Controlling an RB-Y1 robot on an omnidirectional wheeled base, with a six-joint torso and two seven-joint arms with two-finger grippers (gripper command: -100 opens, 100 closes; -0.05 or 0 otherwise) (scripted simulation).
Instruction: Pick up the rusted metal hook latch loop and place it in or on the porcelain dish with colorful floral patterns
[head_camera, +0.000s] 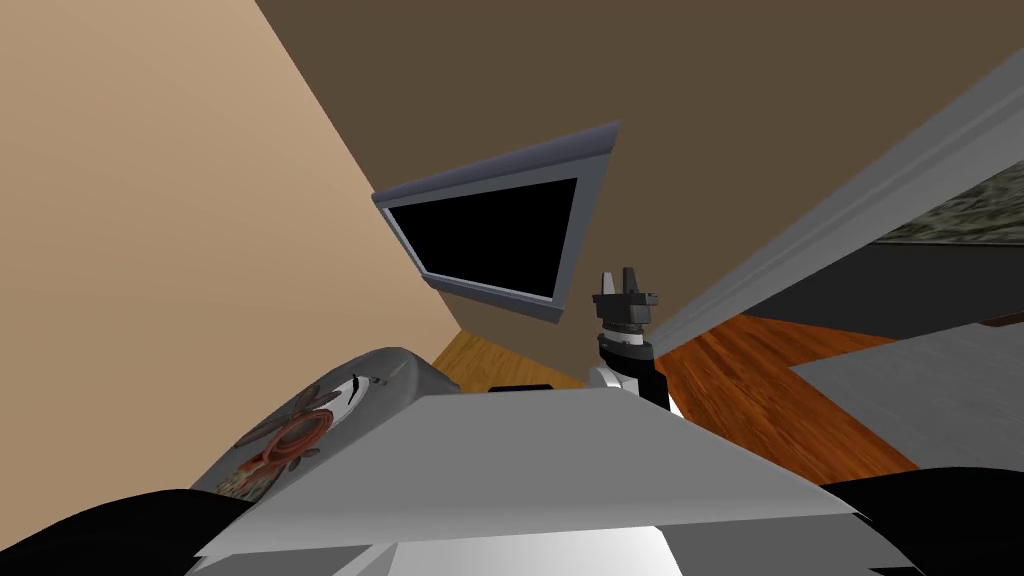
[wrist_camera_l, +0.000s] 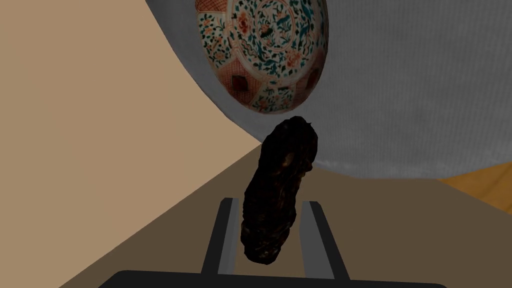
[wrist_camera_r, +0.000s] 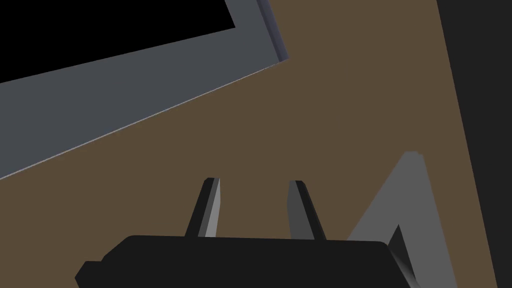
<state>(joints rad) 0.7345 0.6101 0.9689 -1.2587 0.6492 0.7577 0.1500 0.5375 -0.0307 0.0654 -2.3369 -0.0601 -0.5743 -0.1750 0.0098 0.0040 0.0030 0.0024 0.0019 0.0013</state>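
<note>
Currently the left gripper (wrist_camera_l: 270, 202) is gripping the rusty latch (wrist_camera_l: 277, 190). Both grey fingers (wrist_camera_l: 220, 235) are pressing against the sides of this dark, rough, elongated lump, so the jaws are closing on it and nothing else. The latch is reaching well past the fingertips, and its far end is leaning a little off the gripper's centre line. Ahead of the gripper, the dish (wrist_camera_l: 262, 50) is lying on a grey counter (wrist_camera_l: 400, 100) with a rounded edge. The dish is sitting close to that edge and is showing a white face with red, green and blue-green flower patterns. The far end of the latch is appearing just beside the nearest rim of the dish. Whether the two are touching, or how high the latch is hanging over the counter, cannot be told. A tan wall (wrist_camera_l: 75, 125) and a strip of wooden floor (wrist_camera_l: 480, 175) are showing beyond the counter's edge. On the head camera, the dish (head_camera: 295, 440) is lying on the counter (head_camera: 400, 370) at the robot's left, next to the tan wall. The right gripper (head_camera: 625, 275) is pointing upward ahead of the torso, well apart from the dish. Its jaws are standing apart, with nothing between the two fingers (wrist_camera_r: 210, 210).
</note>
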